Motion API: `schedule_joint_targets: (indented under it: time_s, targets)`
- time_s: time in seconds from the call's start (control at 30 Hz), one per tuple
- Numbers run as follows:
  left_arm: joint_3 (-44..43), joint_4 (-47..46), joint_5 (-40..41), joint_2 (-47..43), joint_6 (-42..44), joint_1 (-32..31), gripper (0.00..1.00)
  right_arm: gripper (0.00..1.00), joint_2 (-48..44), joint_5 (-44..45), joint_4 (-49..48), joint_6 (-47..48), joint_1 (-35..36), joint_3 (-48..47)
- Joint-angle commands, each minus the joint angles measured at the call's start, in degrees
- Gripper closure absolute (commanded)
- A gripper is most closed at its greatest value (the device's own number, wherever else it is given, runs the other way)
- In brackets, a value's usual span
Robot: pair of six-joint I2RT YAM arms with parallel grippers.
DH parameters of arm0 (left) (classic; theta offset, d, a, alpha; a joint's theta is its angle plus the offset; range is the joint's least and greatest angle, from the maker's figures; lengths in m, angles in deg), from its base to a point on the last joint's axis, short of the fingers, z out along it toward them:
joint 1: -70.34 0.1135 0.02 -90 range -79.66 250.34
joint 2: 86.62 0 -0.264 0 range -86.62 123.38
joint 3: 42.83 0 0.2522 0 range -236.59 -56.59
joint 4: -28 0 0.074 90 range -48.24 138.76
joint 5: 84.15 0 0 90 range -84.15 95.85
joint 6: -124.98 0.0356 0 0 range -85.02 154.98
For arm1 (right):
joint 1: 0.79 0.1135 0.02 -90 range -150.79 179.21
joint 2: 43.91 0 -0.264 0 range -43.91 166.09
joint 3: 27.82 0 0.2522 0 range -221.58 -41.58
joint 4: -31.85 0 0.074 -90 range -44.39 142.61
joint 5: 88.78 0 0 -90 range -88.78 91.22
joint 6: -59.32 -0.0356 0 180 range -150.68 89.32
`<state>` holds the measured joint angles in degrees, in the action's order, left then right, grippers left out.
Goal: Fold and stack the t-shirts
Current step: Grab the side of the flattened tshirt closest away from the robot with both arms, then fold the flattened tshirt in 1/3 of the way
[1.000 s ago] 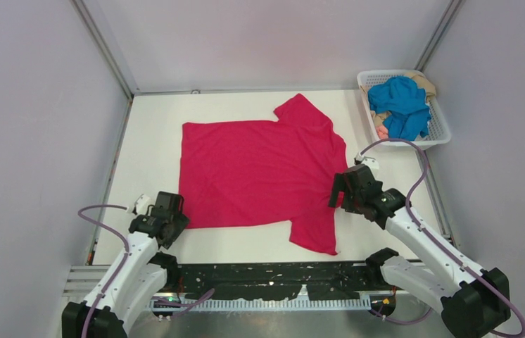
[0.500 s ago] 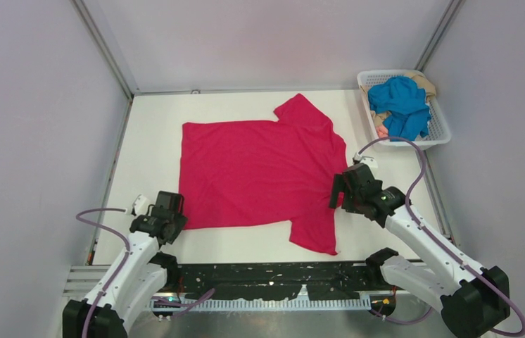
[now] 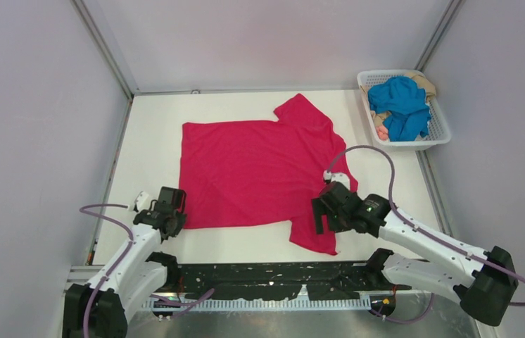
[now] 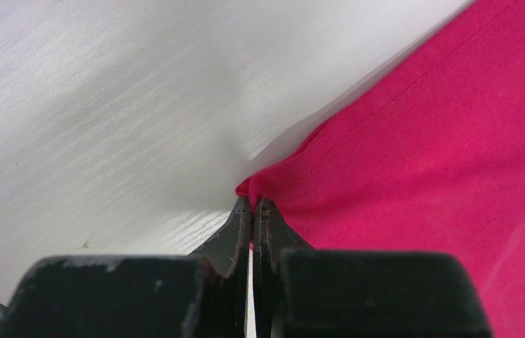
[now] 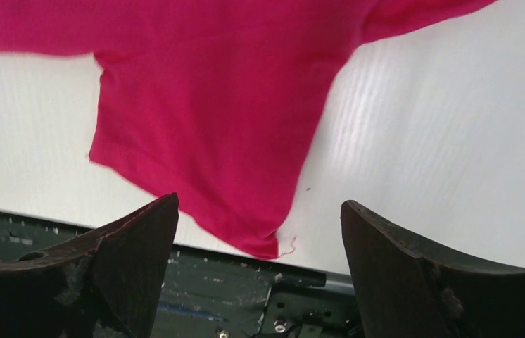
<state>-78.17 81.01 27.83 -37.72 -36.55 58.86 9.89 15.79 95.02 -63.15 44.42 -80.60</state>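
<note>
The large crimson-pink t-shirt [image 3: 260, 169] lies spread flat on the white table. My left gripper [image 3: 175, 222] sits at its near left hem corner. In the left wrist view that gripper [image 4: 252, 202] is shut on a small pinch of the pink corner [image 4: 260, 184]. My right gripper [image 3: 318, 217] hovers over the near sleeve [image 3: 316, 232]. Its jaws [image 5: 260, 203] stand wide open above the sleeve tip [image 5: 245, 232], holding nothing. The blue t-shirt [image 3: 400, 102] and the beige one [image 3: 427, 83] lie bunched in the white basket [image 3: 443, 134].
The basket stands at the far right corner by the right wall. A black rail [image 3: 267, 271] runs along the table's near edge just below the sleeve tip. Grey walls and metal frame posts [image 3: 105, 49] enclose the table on three sides.
The left gripper has closed on the shirt's near left corner. The right arm has swung left and nearer, from the shirt's right edge to above the near sleeve.
</note>
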Motion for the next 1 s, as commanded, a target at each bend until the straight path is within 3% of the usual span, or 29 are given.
schedule_joint_targets:
  time_s: [0.0,0.1,0.27,0.33,0.4,0.53,0.77,0.9,0.97]
  targets:
    - [1.7,-0.2,0.1,-1.6,0.4,0.3,1.00,0.14,3.2,-4.8,-0.4,-6.0,8.0,4.2]
    - [2.2,0.4,-0.2,-3.1,-0.2,0.2,1.00,0.24,6.5,-7.0,-4.0,-7.3,12.7,6.5]
    - [0.9,2.6,0.8,-3.8,0.1,0.3,1.00,0.37,12.4,-5.9,-7.3,-6.9,13.5,7.8]
    - [0.2,3.7,1.0,-3.7,0.3,0.2,1.00,0.47,13.6,-6.5,-7.4,-6.7,13.5,7.7]
    - [0.1,4.2,0.9,-3.5,0.3,0.2,1.00,0.66,13.6,-7.8,-7.4,-6.8,13.7,8.0]
    - [0.1,5.5,0.7,-3.8,-0.3,0.2,1.00,0.91,13.3,-12.7,-4.9,-8.4,14.3,8.5]
    - [0.4,11.3,1.7,-9.2,-1.9,0.3,1.00,0.94,8.0,-17.5,2.9,-14.0,21.0,7.4]
    - [0.6,15.2,4.0,-14.4,-2.5,0.2,1.00,0.94,6.1,-22.3,0.9,-15.8,24.6,6.7]
    - [0.9,15.2,4.8,-16.8,-2.5,0.3,1.00,0.94,5.2,-19.8,2.1,-15.8,24.9,5.1]
